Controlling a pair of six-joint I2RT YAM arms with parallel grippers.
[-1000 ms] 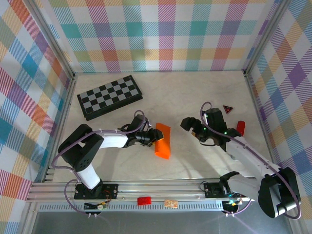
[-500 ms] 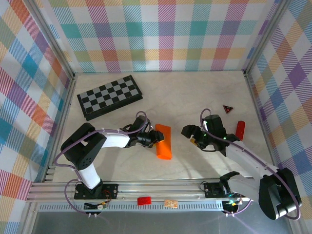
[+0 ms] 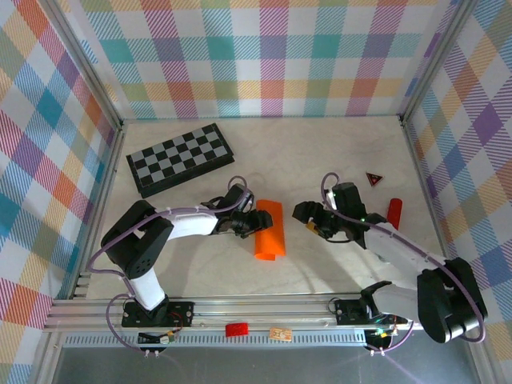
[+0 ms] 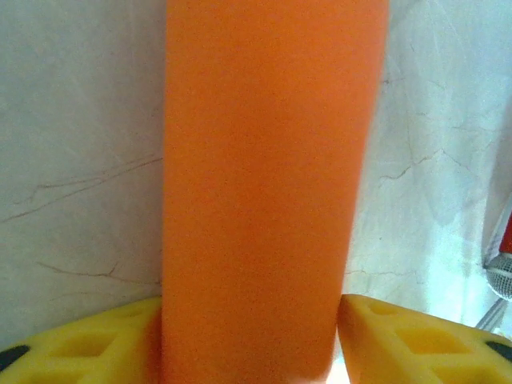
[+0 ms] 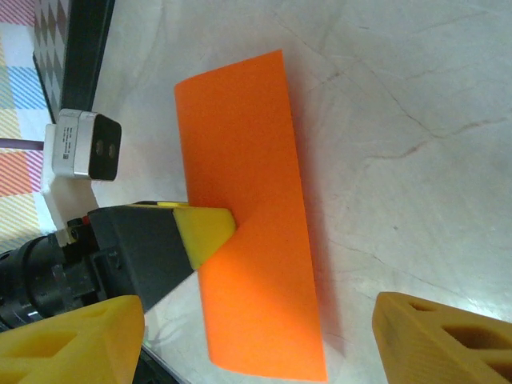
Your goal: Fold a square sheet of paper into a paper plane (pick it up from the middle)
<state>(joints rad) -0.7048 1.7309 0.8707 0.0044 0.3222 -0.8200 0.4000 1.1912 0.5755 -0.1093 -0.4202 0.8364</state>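
Note:
The square sheet of paper (image 3: 270, 229) is bright orange and folded into a narrow rectangle at the middle of the table. My left gripper (image 3: 255, 222) reaches it from the left. In the left wrist view the paper (image 4: 264, 184) stands between the yellow fingers (image 4: 408, 336); the left finger touches it and a thin gap shows at the right one. The right wrist view shows one left fingertip (image 5: 204, 228) at the paper's (image 5: 248, 160) long edge, with the near part of the strip bent up. My right gripper (image 3: 308, 218) hangs open just right of the paper, nothing between its fingers (image 5: 448, 344).
A black-and-grey checkerboard (image 3: 180, 158) lies at the back left. A small red cylinder (image 3: 394, 212) and a small dark red triangle (image 3: 374, 178) sit to the right, behind my right arm. Checked walls close in three sides.
The left jaws have widened around the paper, and the strip has swung from tilted to nearly upright. My right gripper has moved left, closer to the paper.

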